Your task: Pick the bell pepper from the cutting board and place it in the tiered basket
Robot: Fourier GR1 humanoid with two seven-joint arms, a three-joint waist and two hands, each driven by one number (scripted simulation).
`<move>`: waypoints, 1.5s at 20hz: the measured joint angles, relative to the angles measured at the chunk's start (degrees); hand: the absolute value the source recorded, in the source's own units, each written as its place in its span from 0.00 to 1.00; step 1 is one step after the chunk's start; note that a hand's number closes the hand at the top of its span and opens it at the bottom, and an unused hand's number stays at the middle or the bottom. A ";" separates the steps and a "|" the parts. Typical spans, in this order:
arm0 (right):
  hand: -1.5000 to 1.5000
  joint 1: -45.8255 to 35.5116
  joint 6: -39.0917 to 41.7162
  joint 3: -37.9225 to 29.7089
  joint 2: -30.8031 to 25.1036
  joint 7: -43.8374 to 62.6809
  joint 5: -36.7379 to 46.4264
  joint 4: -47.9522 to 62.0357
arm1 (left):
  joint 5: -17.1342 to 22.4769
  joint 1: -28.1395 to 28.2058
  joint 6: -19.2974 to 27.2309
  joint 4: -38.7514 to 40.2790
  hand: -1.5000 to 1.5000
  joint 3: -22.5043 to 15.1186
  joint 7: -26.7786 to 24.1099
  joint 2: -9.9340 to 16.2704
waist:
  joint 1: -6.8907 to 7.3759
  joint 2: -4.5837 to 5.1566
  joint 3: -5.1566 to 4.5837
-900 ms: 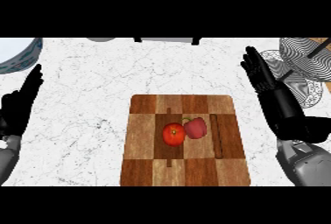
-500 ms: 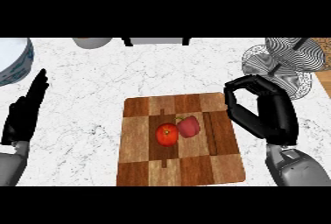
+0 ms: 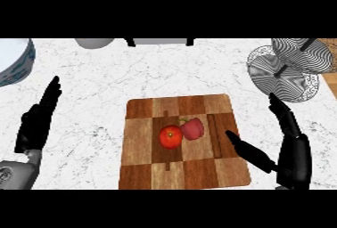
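Desk (image 3: pixel 118 80): white marbled top.
Middle: wooden cutting board (image 3: pixel 141 167).
Far right: tiered basket (image 3: pixel 293 67).
Far left edge: bowl (image 3: pixel 13 62).

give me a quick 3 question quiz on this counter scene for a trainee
1. True or false: the right hand is already curled round the bell pepper.
2. What lies touching the bell pepper on the cutting board?
A. a tomato
B. a banana
C. a knife
3. Fill in: the tiered basket stands at the far ______ of the counter, as the robot sees it.

Key
1. False. The right hand is open beside the board's right edge, thumb over the board, apart from the pepper.
2. A. The tomato sits against the pepper's left side.
3. right. The left hand rests open at the opposite side.
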 measured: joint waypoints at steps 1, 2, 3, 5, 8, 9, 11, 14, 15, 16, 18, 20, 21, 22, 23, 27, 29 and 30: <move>0.00 0.16 1.31 0.87 -1.30 3.02 2.13 -1.24 | -0.07 -0.48 -0.13 0.15 0.50 0.05 0.14 -0.05 | 0.04 0.03 -0.04; 0.00 0.41 3.31 1.53 -3.01 5.88 3.64 -2.44 | -0.29 -0.43 -0.07 0.05 0.50 -0.10 0.31 -0.12 | 0.13 0.01 -0.08; 0.00 0.46 5.65 2.24 -4.86 8.63 5.00 -3.60 | -0.25 -0.34 -0.23 0.09 0.50 -0.10 0.21 -0.17 | 0.20 0.00 -0.14; 0.00 0.47 10.56 4.03 -8.12 14.05 7.58 -5.76 | -0.37 -0.40 -0.21 0.21 0.50 0.09 0.19 -0.13 | 0.38 0.00 -0.22; 0.00 -2.26 18.82 5.80 -11.77 23.75 10.09 -9.26 | -0.77 -0.70 -0.27 -0.07 0.50 -0.22 0.32 -0.36 | 0.96 0.06 -0.25; 0.00 -3.36 21.45 6.61 -12.44 27.39 11.00 -10.87 | -0.97 -0.70 -0.17 -0.16 0.50 -0.26 0.27 -0.46 | 1.08 0.06 -0.25; 0.00 -7.04 26.84 7.13 -13.06 34.69 11.68 -12.49 | -1.13 -0.03 -0.26 -0.76 0.50 -0.61 -0.11 -0.88 | 1.64 0.11 -0.22; 0.00 -13.83 32.59 9.47 -9.99 43.41 14.10 -13.02 | -1.68 -0.48 -0.46 -0.24 0.50 -0.74 -0.25 -1.40 | 1.93 0.24 -0.15; 0.00 -16.25 33.85 9.88 -8.43 45.14 14.80 -11.93 | -1.80 -0.50 -0.53 -0.37 0.50 -0.92 -0.33 -1.69 | 2.13 0.27 -0.14; 0.00 -17.97 35.10 9.92 -7.27 46.57 15.03 -11.52 | -2.15 -0.14 -0.32 -0.97 0.50 -1.04 -0.20 -1.81 | 2.17 0.26 -0.10; 0.00 -21.43 37.16 9.96 -4.68 48.77 15.10 -9.44 | -2.24 -0.30 -0.52 -0.83 0.50 -0.73 -0.01 -1.73 | 2.26 0.30 -0.08; 0.00 -23.32 38.41 10.43 -2.02 50.07 15.65 -7.14 | -2.45 -0.65 -0.47 -0.50 0.50 -0.39 -0.07 -1.90 | 2.13 0.33 -0.06; 0.00 -24.00 39.01 10.22 -1.09 50.45 15.33 -5.84 | -2.55 -0.62 -0.48 -0.65 0.50 -0.43 0.05 -2.04 | 2.11 0.34 -0.04; 0.00 -24.63 39.56 10.23 0.05 50.83 15.15 -4.57 | -2.57 -0.28 -0.53 -0.79 0.50 -0.36 -0.02 -2.09 | 2.14 0.34 -0.02; 0.00 -25.14 40.07 10.31 1.14 51.27 15.26 -3.47 | -2.78 -0.30 -0.29 -1.27 0.50 -0.61 0.59 -2.43 | 2.11 0.32 -0.01; 0.00 -27.34 42.09 9.88 4.45 51.92 15.85 1.96 | -2.90 -0.68 -0.59 -0.71 0.50 -0.06 0.73 -2.66 | 1.93 0.36 0.02; 0.00 -28.04 43.22 9.22 5.47 51.90 15.85 3.90 | -3.02 -1.18 -0.71 -0.06 0.50 0.32 0.60 -2.86 | 1.73 0.38 0.04; 0.00 -28.00 43.51 9.52 6.36 52.04 16.43 4.71 | -2.97 -1.23 -0.93 -0.31 0.50 0.52 0.85 -2.70 | 1.70 0.34 0.05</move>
